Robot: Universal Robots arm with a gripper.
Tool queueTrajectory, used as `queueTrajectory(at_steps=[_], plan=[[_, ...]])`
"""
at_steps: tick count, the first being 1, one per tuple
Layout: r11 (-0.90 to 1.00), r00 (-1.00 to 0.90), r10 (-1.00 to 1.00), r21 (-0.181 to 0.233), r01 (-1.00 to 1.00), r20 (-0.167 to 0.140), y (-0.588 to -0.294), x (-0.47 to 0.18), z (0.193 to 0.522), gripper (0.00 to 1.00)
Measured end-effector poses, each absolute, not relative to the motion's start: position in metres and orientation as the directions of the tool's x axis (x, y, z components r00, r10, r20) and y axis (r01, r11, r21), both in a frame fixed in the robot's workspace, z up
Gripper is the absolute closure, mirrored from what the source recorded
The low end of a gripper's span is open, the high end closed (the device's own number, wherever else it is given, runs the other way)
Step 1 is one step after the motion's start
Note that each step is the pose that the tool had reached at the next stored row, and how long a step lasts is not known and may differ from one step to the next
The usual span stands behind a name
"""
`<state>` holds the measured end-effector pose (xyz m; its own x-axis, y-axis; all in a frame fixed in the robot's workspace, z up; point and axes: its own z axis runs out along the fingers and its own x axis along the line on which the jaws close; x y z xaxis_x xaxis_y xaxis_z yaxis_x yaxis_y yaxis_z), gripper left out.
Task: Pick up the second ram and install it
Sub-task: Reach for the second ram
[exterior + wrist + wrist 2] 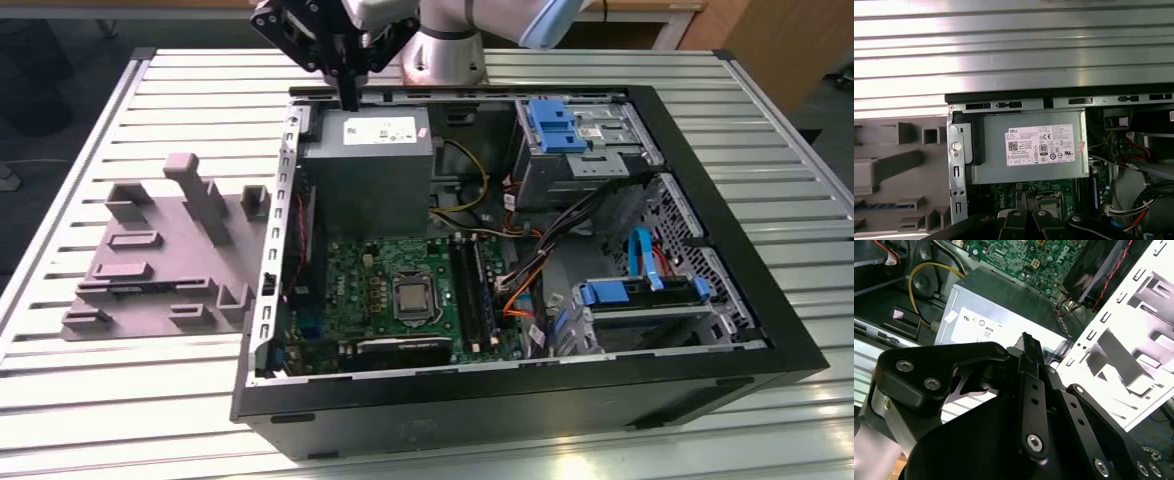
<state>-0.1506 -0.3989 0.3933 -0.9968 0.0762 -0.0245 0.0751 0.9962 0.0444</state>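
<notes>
Pick not yet done. Second ram (884, 205), a long thin dark green circuit-board stick, seemingly lying in mauve-grey plastic fixture block (147, 250). Black gripper (350, 98) pinched closed, empty, above grey metal power-supply box (367, 150).

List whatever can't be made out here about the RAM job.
1. Second ram: too small in the exterior view to pick out, whether on the mauve fixture or in the black sockets.
2. Fixture slots: washed out by glare in the second wrist view, cut by the edge in the first wrist view.
3. What the hand carries, if anything: its own black body blocks that in both wrist views.
</notes>
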Motion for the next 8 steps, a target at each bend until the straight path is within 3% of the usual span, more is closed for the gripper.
queueTrajectory(at_steps=[8], plan=[[0.996,-0.997,0.076,0.044,0.075,-0.024,-0.3989,-0.1615,0.3933,0.89]])
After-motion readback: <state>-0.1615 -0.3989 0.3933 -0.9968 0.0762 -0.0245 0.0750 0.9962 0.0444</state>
